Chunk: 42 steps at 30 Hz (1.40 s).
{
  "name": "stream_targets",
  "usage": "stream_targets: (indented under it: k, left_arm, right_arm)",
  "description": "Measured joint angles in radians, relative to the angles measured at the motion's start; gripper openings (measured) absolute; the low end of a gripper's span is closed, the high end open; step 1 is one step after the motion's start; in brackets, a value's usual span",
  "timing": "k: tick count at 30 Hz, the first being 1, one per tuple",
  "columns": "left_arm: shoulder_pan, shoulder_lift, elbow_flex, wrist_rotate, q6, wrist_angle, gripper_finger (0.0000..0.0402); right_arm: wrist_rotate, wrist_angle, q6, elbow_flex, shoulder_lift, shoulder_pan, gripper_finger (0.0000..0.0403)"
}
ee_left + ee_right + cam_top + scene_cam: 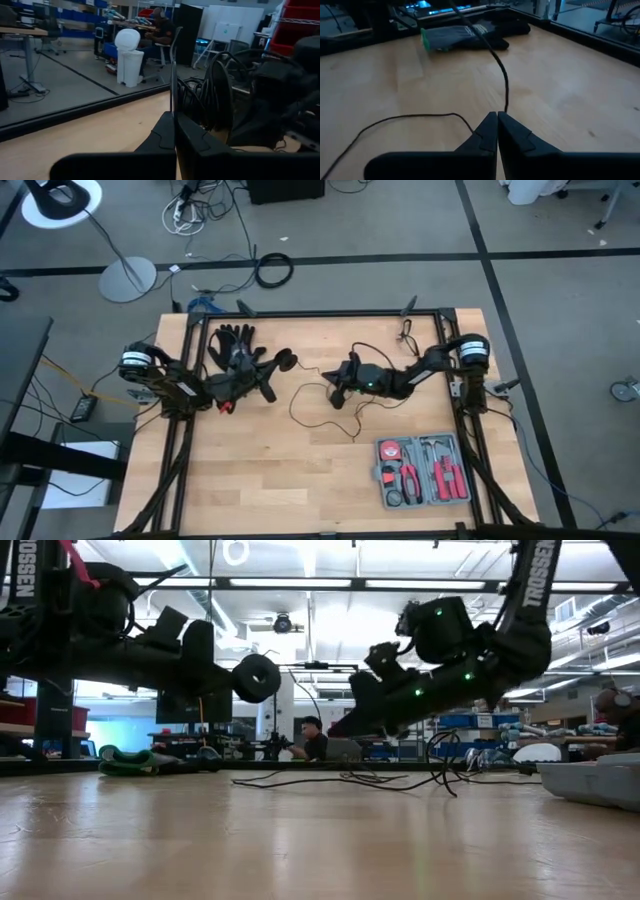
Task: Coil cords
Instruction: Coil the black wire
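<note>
Pale wooden surface [300, 480] inside a black frame, set on a grey workshop floor, carries a thin black cord [310, 408] that trails in loose loops between two dark arms. At one end, the left gripper [268, 376] holds the cord's small round disc [287, 361] raised clear of the wood, its jaws pressed together on the disc's rim. Near the middle, the right gripper [335, 394] has its jaws pinched shut on the cord, with slack running on toward the far right corner. A black glove [232, 340] lies behind the left gripper, and an open tool case [423, 470] sits near the front edge. The wire looks thin enough to slip from the right gripper's pinch, and the loose loops could snag or tangle if pulled too sharply. Beyond the surface, a person sits at a workbench among shelves.
</note>
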<state>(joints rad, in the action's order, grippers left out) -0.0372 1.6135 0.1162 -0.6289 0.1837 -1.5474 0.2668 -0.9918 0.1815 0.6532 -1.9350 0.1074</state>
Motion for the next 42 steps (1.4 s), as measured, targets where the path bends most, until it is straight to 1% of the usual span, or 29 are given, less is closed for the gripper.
stream_targets:
  k: [5,10,14,17,19,27,30,35,42]
  left_arm:
    - [0.0,0.0,0.0,0.008,0.0,0.019,0.0]
    - [0.0,0.0,0.0,0.005,-0.025,0.021,0.0]
    - [0.0,0.0,0.003,0.012,-0.026,0.021,0.0]
    - [0.0,0.0,0.009,0.044,-0.034,0.022,0.0]
    - [0.0,0.0,0.011,0.048,-0.053,0.022,0.0]
    - [0.0,0.0,0.011,0.047,-0.069,0.029,0.0]
    - [0.0,0.0,0.011,0.047,-0.075,0.029,0.0]
    - [0.0,0.0,0.011,0.047,-0.075,0.028,0.0]
    - [0.0,0.0,0.011,0.047,-0.075,0.027,0.0]
  right_arm:
    - [0.007,-0.028,-0.001,0.037,-0.041,0.0,0.0027]
    - [0.022,-0.023,-0.007,0.045,-0.042,0.0,0.0048]
    - [0.024,-0.017,-0.043,0.05,-0.042,0.002,0.0059]
    - [0.028,-0.017,-0.064,0.052,-0.042,0.002,0.006]
    - [0.039,-0.016,-0.074,0.052,-0.042,0.002,0.0059]
    - [0.051,-0.023,-0.084,0.052,-0.026,-0.009,0.0058]
    - [0.056,-0.026,-0.119,0.052,-0.011,-0.022,0.0058]
    - [0.109,-0.021,-0.158,0.052,-0.009,-0.029,0.0058]
    - [0.112,-0.007,-0.159,0.052,-0.009,-0.029,0.0058]
